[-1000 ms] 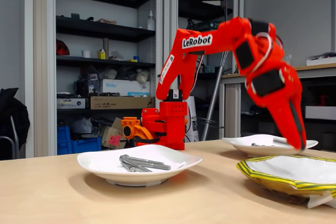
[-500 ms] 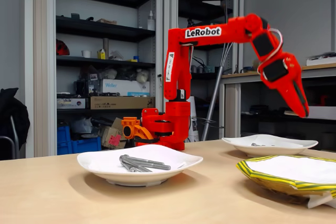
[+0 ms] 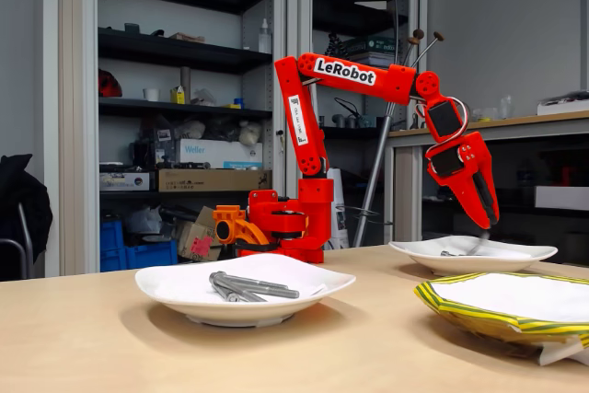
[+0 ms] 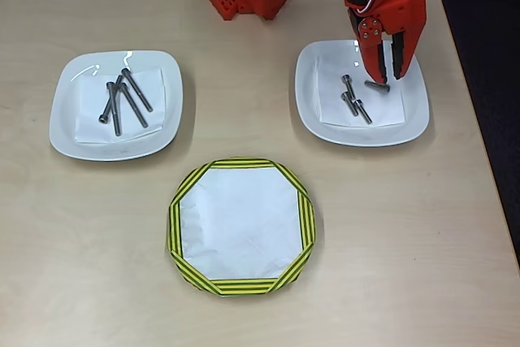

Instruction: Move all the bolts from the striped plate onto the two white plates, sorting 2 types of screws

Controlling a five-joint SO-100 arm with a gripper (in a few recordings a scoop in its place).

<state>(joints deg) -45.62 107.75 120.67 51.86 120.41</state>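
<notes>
Claw [image 4: 384, 71] of the red arm, poised over the white plate at upper right [image 4: 414, 115] of the overhead view, fingers slightly spread around nothing. Four short bolts [image 4: 354, 101] lie on that plate; four long bolts [image 4: 122, 101] lie on the white plate at upper left [image 4: 65, 132]. Striped plate [image 4: 183, 217], centre-bottom on the desk [image 4: 81, 266], shows a bare white centre.

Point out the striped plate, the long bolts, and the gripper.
striped plate [image 4: 185, 202]: overhead view, on its left yellow-green rim.
long bolts [image 4: 135, 88]: overhead view, on one bolt's shank in the left plate.
gripper [image 4: 387, 75]: overhead view, between its fingertips.
</notes>
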